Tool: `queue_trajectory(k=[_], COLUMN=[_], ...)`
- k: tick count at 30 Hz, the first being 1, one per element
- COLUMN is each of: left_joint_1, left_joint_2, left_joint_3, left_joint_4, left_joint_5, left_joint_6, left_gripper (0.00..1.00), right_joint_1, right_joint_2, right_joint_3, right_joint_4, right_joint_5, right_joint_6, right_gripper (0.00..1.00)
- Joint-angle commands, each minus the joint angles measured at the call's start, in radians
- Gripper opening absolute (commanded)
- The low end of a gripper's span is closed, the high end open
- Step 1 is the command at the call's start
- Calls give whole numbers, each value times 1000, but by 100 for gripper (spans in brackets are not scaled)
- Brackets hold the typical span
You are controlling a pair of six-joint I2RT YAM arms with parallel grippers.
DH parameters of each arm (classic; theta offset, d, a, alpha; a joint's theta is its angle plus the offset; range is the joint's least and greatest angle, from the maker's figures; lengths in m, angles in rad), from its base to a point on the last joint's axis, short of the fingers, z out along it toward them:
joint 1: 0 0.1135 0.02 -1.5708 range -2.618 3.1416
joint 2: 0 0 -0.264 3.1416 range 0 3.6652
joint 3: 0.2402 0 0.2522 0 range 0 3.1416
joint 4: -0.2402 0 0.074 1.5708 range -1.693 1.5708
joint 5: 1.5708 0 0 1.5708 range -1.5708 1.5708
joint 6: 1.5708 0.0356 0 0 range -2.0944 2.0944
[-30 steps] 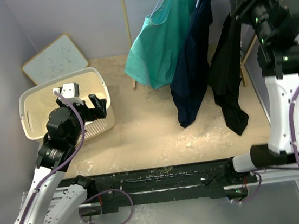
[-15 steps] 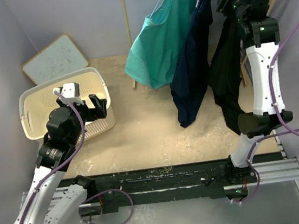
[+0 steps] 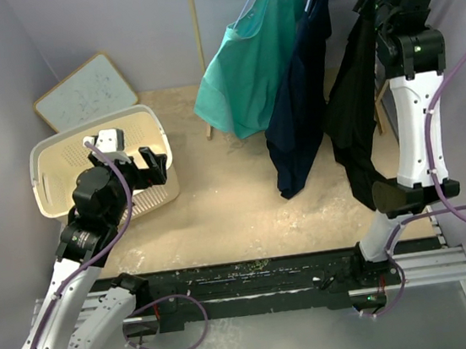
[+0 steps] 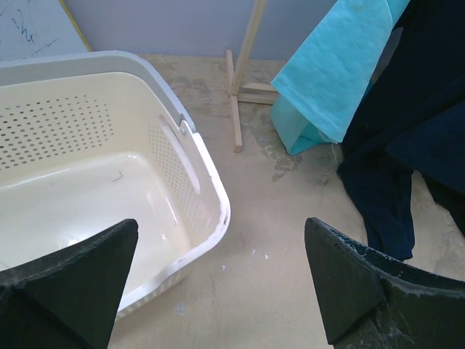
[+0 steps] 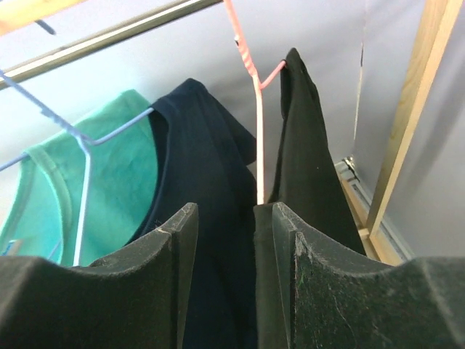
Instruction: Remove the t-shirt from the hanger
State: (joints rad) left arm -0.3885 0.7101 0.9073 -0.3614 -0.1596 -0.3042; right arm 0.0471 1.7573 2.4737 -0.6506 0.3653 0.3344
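No word, number or brand can be read. The whiteboard (image 3: 87, 90) carries only faint scribbles, too small to tell. Inside the basket (image 4: 73, 131) there is one tiny dark mark, not legible.

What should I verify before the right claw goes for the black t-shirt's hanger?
1. Right claw open: ok.
2. Pink hanger lined up with the claw's gap: ok, though near one finger.
3. Black t-shirt hanging on that hanger: ok.
4. Navy shirt clear of the claw: cannot tell, it hangs very close.
5. Left claw open at the basket rim: ok.
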Motion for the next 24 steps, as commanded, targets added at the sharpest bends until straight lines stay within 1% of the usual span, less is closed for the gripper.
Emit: queue_trajectory(k=[1, 6, 10, 15, 18, 19, 21, 23, 24], left_joint_1=[0, 0, -1, 0, 0, 0, -1, 0, 0], left_joint_2=[-1, -4, -3, 5, 10, 12, 14, 18, 19], left_joint_3=[43, 44, 44, 44, 44, 43, 43, 44, 44], left_joint_4=[26, 26, 26, 28, 28, 28, 27, 29, 29], left_joint_5=[13, 11, 14, 20, 21, 22, 24, 26, 27], left_joint_6=[-12, -11, -12, -12, -12, -13, -13, -12, -13], left_gripper=[99, 99, 99, 99, 99, 99, 99, 99, 99], right_joint_1=[-17, -27, -37, -49, -52, -53, -56, -60, -62], right_joint_2=[22, 71, 95, 110, 100, 99, 105, 109, 111], right_joint_3=[20, 76, 83, 77, 60, 60, 71, 85, 87], right_joint_4=[12, -8, 0, 15, 44, 52, 55, 56, 57], right_joint_5=[32, 35, 32, 25, 34, 38, 63, 79, 85], right_joint_6=[-17, -18, -20, -15, -19, -22, -30, -38, -41], right_gripper=[48, 48, 47, 40, 33, 29, 15, 4, 0])
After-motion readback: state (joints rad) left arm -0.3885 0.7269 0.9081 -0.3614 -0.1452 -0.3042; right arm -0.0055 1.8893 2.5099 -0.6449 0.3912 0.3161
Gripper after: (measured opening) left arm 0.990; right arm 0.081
